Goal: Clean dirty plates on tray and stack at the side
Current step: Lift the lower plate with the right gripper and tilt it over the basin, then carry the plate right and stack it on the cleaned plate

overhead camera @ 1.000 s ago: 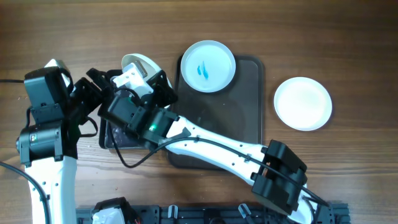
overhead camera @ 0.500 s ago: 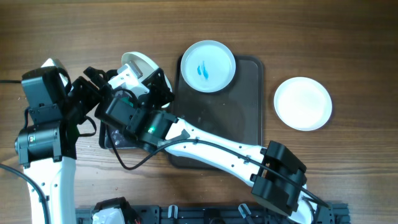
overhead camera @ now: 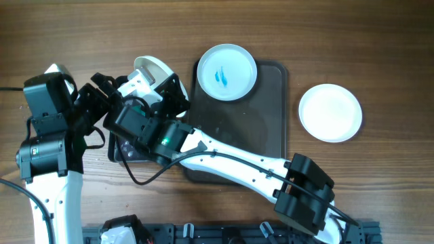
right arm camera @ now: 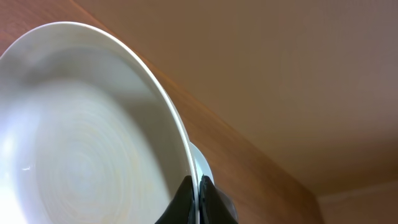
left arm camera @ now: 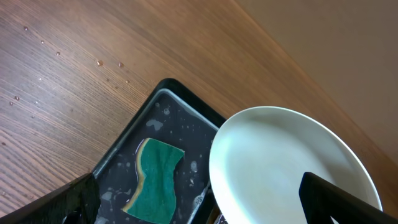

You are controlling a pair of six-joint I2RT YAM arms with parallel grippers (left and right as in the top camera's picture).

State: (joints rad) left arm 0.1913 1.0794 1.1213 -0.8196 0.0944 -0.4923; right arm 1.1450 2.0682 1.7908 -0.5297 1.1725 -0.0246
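Overhead view: two arms converge at the left of a wooden table (overhead camera: 339, 34). The right arm reaches diagonally from the lower right, and its right gripper (right arm camera: 196, 198) is closed on the rim of the held plate (overhead camera: 150, 68). In the right wrist view the two fingers pinch the plate's edge from either side. This plate is white and tilted steeply, raised off the table, just left of the tray (overhead camera: 251, 129) and above the far end of a smaller black tray (left arm camera: 163, 112). Its visible face shows no smear.

The left gripper (left arm camera: 205, 202) is spread wide and grips nothing. Its dark fingers (left arm camera: 348, 199) sit at the two lower corners of the left wrist view, with the held plate and the black tray seen between them. A green sponge (left arm camera: 155, 180) lies flat on the wet floor of the black tray, apart from the plate. Water droplets (left arm camera: 99, 62) dot the wood beside that tray.

A smeared plate (overhead camera: 227, 71) rests on the upper left corner of the dark brown tray, overlapping its far rim, with teal streaks near its centre. A clean plate (overhead camera: 330, 112) lies flat on the table to the right of the tray, apart from it.
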